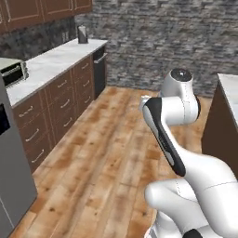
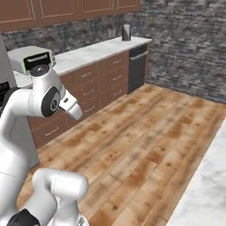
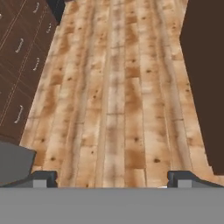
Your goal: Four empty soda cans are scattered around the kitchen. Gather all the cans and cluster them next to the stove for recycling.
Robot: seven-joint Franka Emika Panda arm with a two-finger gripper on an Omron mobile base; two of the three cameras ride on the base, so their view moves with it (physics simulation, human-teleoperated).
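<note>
The pincer (image 3: 112,178), jaws wide and empty, hangs over the floor (image 3: 113,96) beside the cabinets (image 3: 22,65), no can in sight; empty cans likely handle light, dentable, best gripped mid-wall.

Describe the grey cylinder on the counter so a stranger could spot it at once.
Follow the marble counter along the wall of brown cabinets to its far end, where it meets the grey stone wall. There, above the black built-in appliance, stands the grey cylinder, upright. It is tall and narrow, unlike the boxy white toaster oven at the near end.
</note>
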